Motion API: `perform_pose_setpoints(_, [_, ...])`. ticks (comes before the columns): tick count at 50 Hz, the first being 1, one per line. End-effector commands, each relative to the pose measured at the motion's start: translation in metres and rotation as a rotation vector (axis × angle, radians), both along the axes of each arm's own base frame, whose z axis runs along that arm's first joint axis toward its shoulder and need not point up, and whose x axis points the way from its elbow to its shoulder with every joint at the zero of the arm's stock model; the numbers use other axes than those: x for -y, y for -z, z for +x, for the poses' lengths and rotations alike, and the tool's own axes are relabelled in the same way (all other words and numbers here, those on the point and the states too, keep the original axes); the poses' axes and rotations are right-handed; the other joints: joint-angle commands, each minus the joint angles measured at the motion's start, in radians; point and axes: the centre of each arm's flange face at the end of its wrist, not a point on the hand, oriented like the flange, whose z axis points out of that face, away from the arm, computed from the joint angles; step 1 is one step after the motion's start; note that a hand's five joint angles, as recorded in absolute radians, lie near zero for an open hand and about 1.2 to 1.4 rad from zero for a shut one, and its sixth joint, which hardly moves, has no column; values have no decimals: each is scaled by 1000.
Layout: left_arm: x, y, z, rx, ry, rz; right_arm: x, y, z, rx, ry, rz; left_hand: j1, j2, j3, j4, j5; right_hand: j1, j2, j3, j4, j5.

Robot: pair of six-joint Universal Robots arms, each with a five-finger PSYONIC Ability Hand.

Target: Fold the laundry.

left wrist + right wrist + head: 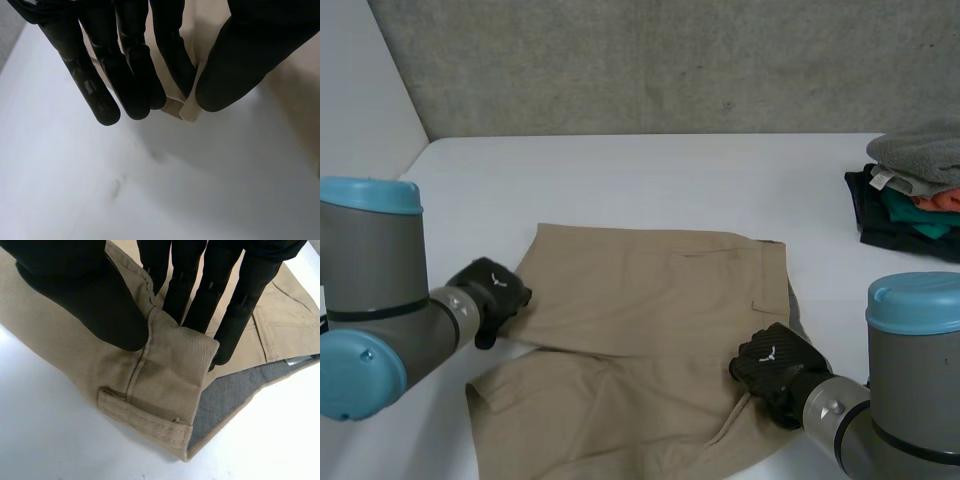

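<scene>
The left robot hand point(492, 292) is pinching a small corner of the beige shorts point(650, 320) between its thumb and fingers point(172, 65), at the cloth's left edge. The right robot hand point(775, 365) is clamping down on the waistband point(172, 365) at the cloth's right edge, just beside a belt loop point(145, 417). Its thumb is pressing on one face and its fingers are standing behind the raised fold. The shorts are lying mostly flat on the white desk point(620, 170), between the two arms, with grey lining point(225, 397) showing under the lifted band.

Both holds are sitting on thick, stitched parts, probably because these give firmer purchase than the thin middle. Gripping opposite ends is likely meant to keep the cloth taut for folding over. A stack of folded clothes point(915, 190) is resting well apart, at the desk's far right.
</scene>
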Motion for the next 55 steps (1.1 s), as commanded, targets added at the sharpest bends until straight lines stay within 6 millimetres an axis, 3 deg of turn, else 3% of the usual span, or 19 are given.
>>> perform_pose_setpoints(1, [0, 14, -3, 34, -18, 21, -2, -3, 1, 18, 4, -3, 241, 201, 207, 197, 230, 274, 224, 205, 198, 201])
perform_pose_setpoints(4, [6, 4, -3, 32, -51, -19, 0, -7, 1, 41, 21, -9, 238, 199, 205, 195, 227, 274, 224, 205, 198, 201])
perform_pose_setpoints(6, [6, -6, -3, 15, -68, -43, 4, -10, 1, 69, 47, -15, -226, -266, -260, -270, -237, 274, 224, 205, 198, 201])
perform_pose_setpoints(8, [4, -22, -2, -26, -97, -79, 7, -12, 1, 88, 59, -16, -544, -584, -578, -588, -555, 274, 224, 205, 198, 201])
perform_pose_setpoints(12, [-8, -49, 2, -135, -131, -115, 12, -17, 2, 149, 96, 1, -932, -972, -966, -976, -943, 274, 224, 205, 198, 201])
perform_pose_setpoints(15, [-26, -63, 8, -219, -150, -108, 15, -19, 4, 207, 125, 26, -928, -967, -961, -971, -938, 274, 224, 205, 198, 201])
perform_pose_setpoints(20, [-64, -66, 17, -294, -157, -18, 20, -19, 8, 297, 171, 85, -887, -926, -920, -930, -897, 274, 224, 205, 198, 201])
perform_pose_setpoints(26, [-127, -50, 30, -358, -174, 247, 26, -15, 10, 358, 224, 120, -716, -755, -749, -760, -727, 274, 224, 205, 198, 201])
perform_pose_setpoints(29, [-152, -38, 36, -390, -214, 395, 27, -15, 10, 360, 231, 111, -707, -747, -741, -751, -718, 274, 224, 205, 198, 201])
perform_pose_setpoints(32, [-164, -29, 38, -399, -239, 475, 30, -18, 9, 368, 241, 94, -707, -747, -740, -751, -718, 274, 224, 205, 198, 201])
perform_pose_setpoints(38, [-170, -14, 39, -388, -252, 522, 32, -23, 7, 381, 247, 69, -678, -718, -711, -722, -689, 274, 224, 205, 198, 201])
perform_pose_setpoints(42, [-165, -4, 34, -378, -237, 505, 32, -29, 6, 388, 250, 55, -251, -290, -284, -294, -261, 274, 224, 205, 198, 201])
perform_pose_setpoints(43, [-164, -1, 32, -366, -221, 492, 32, -31, 5, 390, 254, 46, 131, 92, 98, 88, 121, 274, 224, 205, 198, 201])
perform_pose_setpoints(44, [-164, -1, 30, -360, -213, 487, 32, -33, 4, 392, 254, 42, 240, 200, 206, 196, 229, 274, 224, 205, 198, 201])
perform_pose_setpoints(49, [-169, -5, 26, -292, -176, 458, 26, -47, 0, 349, 221, 10, 241, 201, 207, 197, 230, 274, 224, 205, 198, 201])
perform_pose_setpoints(55, [-185, -22, 31, -117, -75, 497, -6, -36, -29, -100, 2, 69, 241, 201, 207, 197, 230, 274, 224, 205, 198, 201])
